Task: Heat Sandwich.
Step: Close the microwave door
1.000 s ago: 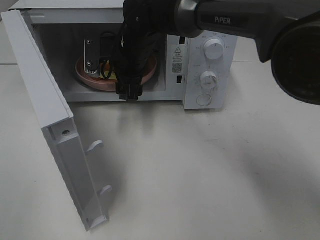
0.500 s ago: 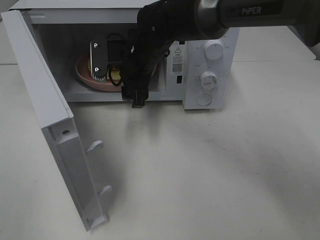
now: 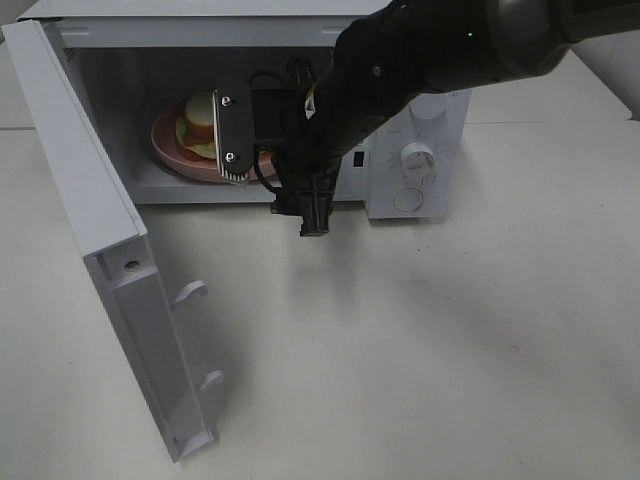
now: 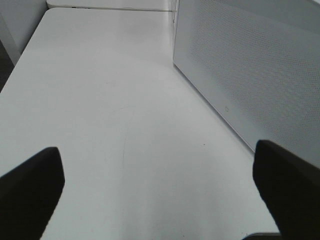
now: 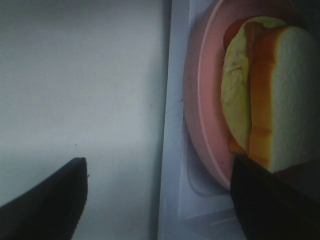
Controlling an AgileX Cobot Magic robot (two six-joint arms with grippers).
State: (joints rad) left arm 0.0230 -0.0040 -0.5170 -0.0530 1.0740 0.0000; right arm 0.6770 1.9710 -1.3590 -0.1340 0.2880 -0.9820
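Here, your right tool [image 3: 256, 135] hangs at the mouth of the open white microwave [image 3: 200, 30], the dark arm reaching in from the upper right of the high view. Its jaws stand apart and nothing lies between them; in the right wrist view the two dark fingers [image 5: 45, 200] frame bare space. The sandwich [image 3: 200, 124] sits inside the oven cavity on a round pink plate [image 3: 172, 150], around the cavity's middle. From the wrist you see it close up: the sandwich [image 5: 287, 90] shows white bread, a tan crust, pale green lettuce and a reddish filling, and it rests on the plate [image 5: 200, 105] just beside one finger. Whether that finger touches the plate's rim, you cannot tell.

The microwave door [image 3: 90, 220] is swung wide to the left, its two latch hooks facing the counter [image 3: 420, 350]. A white timer knob [image 3: 417, 157] shows on the control panel below the arm.

Your left tool [image 4: 160, 200] is out of the high view. Its wrist camera shows the jaws spread wide and empty above the pale counter [image 4: 100, 100], near a white perforated panel [image 4: 250, 75].
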